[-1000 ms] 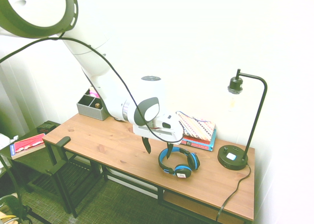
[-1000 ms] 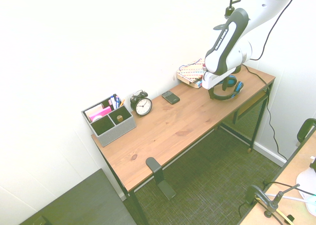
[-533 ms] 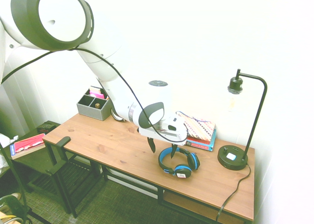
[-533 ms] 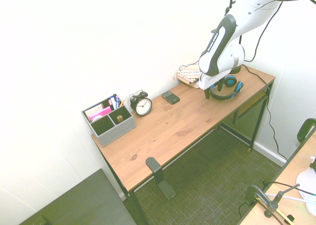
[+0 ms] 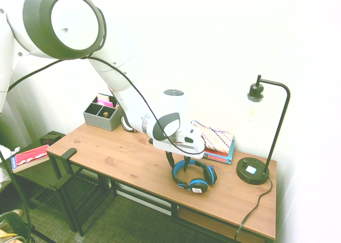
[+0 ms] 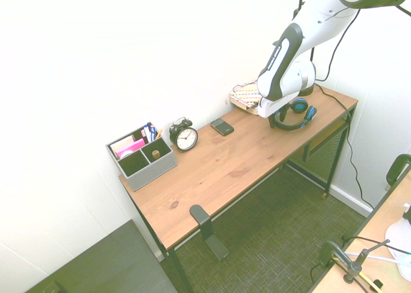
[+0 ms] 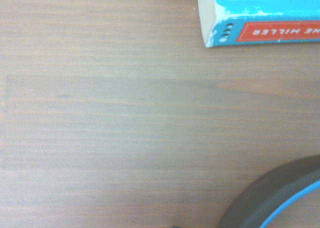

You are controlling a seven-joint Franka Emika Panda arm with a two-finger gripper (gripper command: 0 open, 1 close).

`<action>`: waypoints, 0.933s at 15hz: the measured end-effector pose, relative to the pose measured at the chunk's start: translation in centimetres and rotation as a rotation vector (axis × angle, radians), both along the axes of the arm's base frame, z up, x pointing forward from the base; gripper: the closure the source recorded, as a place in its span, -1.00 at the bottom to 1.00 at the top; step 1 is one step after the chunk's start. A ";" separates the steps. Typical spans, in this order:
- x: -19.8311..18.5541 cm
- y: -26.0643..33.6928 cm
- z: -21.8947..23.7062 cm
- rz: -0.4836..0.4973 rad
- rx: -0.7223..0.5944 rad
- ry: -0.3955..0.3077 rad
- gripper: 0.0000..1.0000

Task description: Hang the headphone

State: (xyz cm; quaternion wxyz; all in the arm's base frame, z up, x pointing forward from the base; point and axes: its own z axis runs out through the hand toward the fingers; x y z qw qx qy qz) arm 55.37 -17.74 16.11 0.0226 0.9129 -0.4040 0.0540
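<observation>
The headphone [image 5: 210, 175] lies flat on the wooden desk [image 5: 117, 158], with black cups ringed in blue and a small white label on the near cup. In the second exterior view the headphone [image 6: 303, 112] sits near the desk's right end. My gripper [image 5: 178, 162] is down over the headband's left arc. Its dark fingers stand on either side of the band with a gap between them, so it is open. The gripper [image 6: 275, 117] is partly hidden by the arm there. The wrist view shows a black-and-blue curve of the headphone [image 7: 280, 198].
A stack of books [image 5: 216, 142] lies just behind the headphone, its blue cover [image 7: 260, 18] close in the wrist view. A black desk lamp [image 5: 252, 171] stands to the right. A grey organizer [image 6: 141, 159], an alarm clock [image 6: 185, 137] and a black hook [image 6: 200, 217] at the front edge lie leftward.
The arm has come down and slightly right onto the headband. The fingers have drawn closer together around it. The headphone has not moved.
</observation>
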 end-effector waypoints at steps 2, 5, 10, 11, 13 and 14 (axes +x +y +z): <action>0.0 0.0 0.0 0.000 -0.002 0.001 1.00; 0.1 -0.1 0.0 -0.010 -0.002 0.001 1.00; 0.5 -1.7 4.5 -0.127 -0.009 -0.005 1.00; 0.6 -1.3 6.1 -0.149 -0.007 -0.003 1.00; 0.2 0.4 9.9 -0.181 -0.010 0.025 1.00; -0.3 1.6 11.7 -0.188 -0.018 0.044 1.00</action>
